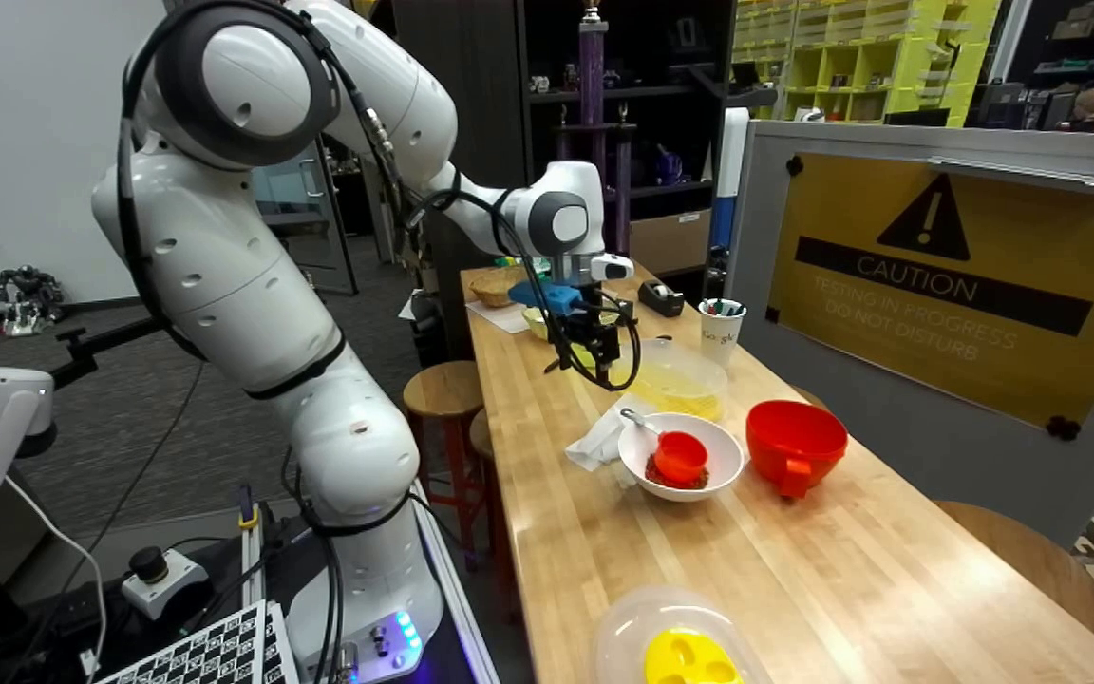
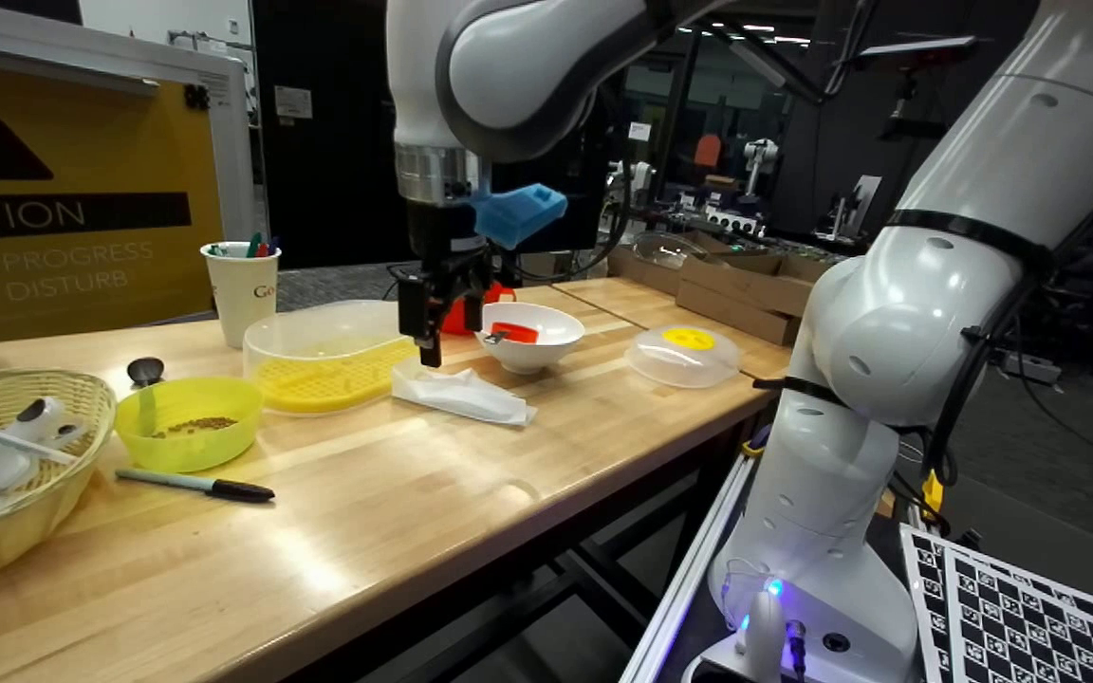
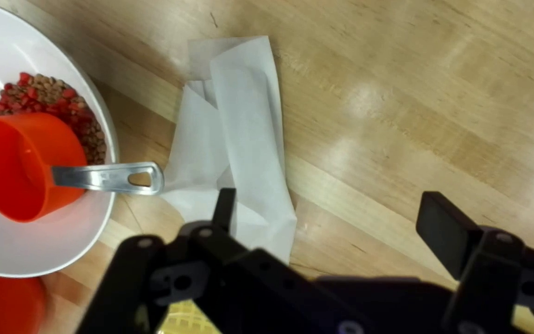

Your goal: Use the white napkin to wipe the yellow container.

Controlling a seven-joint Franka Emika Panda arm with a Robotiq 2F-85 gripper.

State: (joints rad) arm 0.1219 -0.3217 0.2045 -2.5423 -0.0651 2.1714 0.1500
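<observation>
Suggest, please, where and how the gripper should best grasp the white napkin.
I'd pinch the white napkin by its long fold, from straight above, the open gripper straddling it: the fold looks raised enough to close on, and lies clear of the red scoop's metal handle.

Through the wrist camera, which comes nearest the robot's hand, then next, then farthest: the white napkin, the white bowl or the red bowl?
1. White napkin: nearest, just left of centre, partly hidden by the hand.
2. White bowl: next, at the picture's left edge, past the napkin.
3. Red bowl: farthest, in the bottom left corner, only partly in view.
</observation>
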